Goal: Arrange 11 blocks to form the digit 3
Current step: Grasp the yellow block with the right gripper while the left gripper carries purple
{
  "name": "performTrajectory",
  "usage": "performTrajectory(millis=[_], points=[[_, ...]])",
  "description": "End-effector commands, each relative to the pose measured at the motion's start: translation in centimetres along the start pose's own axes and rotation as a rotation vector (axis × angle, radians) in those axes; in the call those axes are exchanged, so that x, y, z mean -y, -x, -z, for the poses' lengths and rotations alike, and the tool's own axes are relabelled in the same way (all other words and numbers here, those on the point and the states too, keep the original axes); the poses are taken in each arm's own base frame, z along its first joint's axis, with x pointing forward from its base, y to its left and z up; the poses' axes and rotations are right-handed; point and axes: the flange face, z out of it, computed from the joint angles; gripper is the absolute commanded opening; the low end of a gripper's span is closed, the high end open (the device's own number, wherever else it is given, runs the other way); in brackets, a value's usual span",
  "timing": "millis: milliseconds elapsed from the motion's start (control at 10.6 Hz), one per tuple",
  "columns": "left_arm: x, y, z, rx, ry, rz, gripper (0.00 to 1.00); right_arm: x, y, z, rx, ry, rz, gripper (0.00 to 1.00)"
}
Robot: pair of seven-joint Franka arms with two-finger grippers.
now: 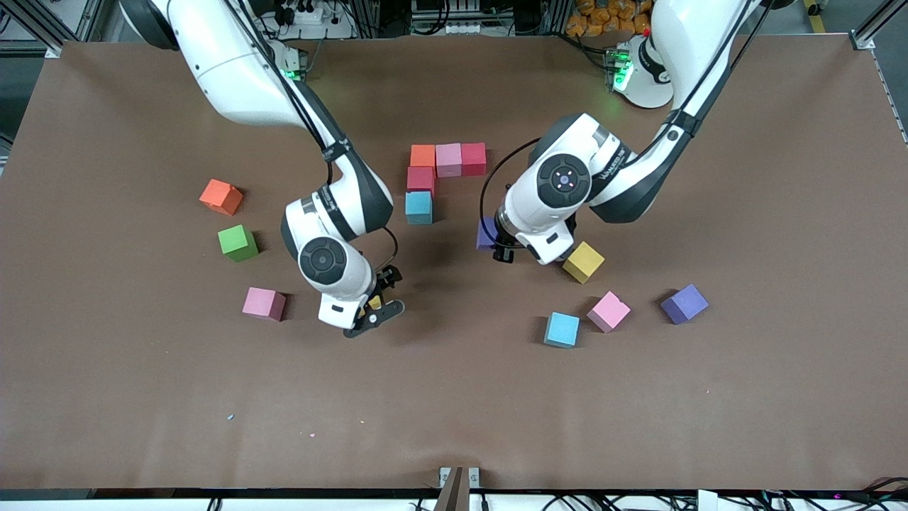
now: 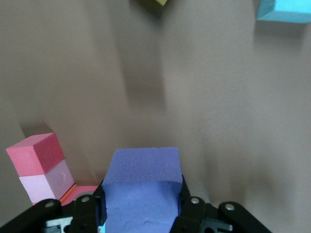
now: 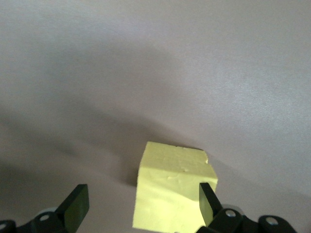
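Purple block [image 2: 141,189] is held by the left gripper's [image 2: 141,213] fingers above the bench [image 1: 454,411]; a yellow block [image 3: 172,191] is straddled by the right gripper's [image 3: 141,206] wide fingers.

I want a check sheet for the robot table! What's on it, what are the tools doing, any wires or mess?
Surface: brown table, a few tiny specks near the front camera's edge.
Job's things: five cubes joined so far, orange, pink, red in a row; red and light blue below the orange. Loose: orange, pink, yellow, light blue, pink, purple.
Clutter: green cube.
Grippers: left tool shut on a purple cube, beside the joined cubes. Right tool open around a yellow cube.
Cables: black cables along both arms.
Surroundings: metal frame, wiring past the table's edge.
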Motion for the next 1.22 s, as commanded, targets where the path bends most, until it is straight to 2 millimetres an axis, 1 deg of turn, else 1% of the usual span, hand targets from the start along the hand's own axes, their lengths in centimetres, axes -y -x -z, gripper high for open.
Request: performTrajectory(millis=[0, 94, 282, 564, 657, 751, 845, 939, 1127], points=[[2.1, 1.3, -1.0, 0.038, 0.042, 0.052, 0.04, -1.1, -0.7, 0.0, -0.004, 0.041, -0.005, 1.0], [2.5, 1.6, -1.9, 0.042, 0.049, 0.065, 0.04, -1.2, -0.8, 0.0, -0.005, 0.046, -0.005, 1.0], [4.3, 2.6, -4.4, 0.03, 0.065, 0.097, 0.05, -1.1, -0.8, 0.2, -0.007, 0.046, -0.003, 1.0], [6.5, 2.3, -7.0, 0.035, 0.124, 0.169, 0.05, -1.1, -0.9, 0.3, -0.01, 0.047, -0.001, 1.0], [6.8, 2.0, -7.6, 0.039, 0.128, 0.201, 0.05, -1.1, -0.7, -0.3, 0.0, 0.048, 0.003, 1.0], [7.6, 2.7, -8.3, 0.043, 0.126, 0.207, 0.05, -1.3, -0.7, -1.0, 0.004, 0.048, 0.006, 1.0], [8.6, 3.8, -9.3, 0.052, 0.128, 0.206, 0.05, -1.3, -0.9, -1.1, -0.015, 0.052, 0.011, 1.0], [8.8, 4.1, -9.9, 0.064, 0.137, 0.206, 0.05, -1.4, -0.7, -1.7, -0.008, 0.054, 0.011, 1.0], [8.9, 4.1, -11.1, 0.05, 0.145, 0.207, 0.05, -1.5, -0.5, -2.6, 0.008, 0.054, 0.009, 1.0]])
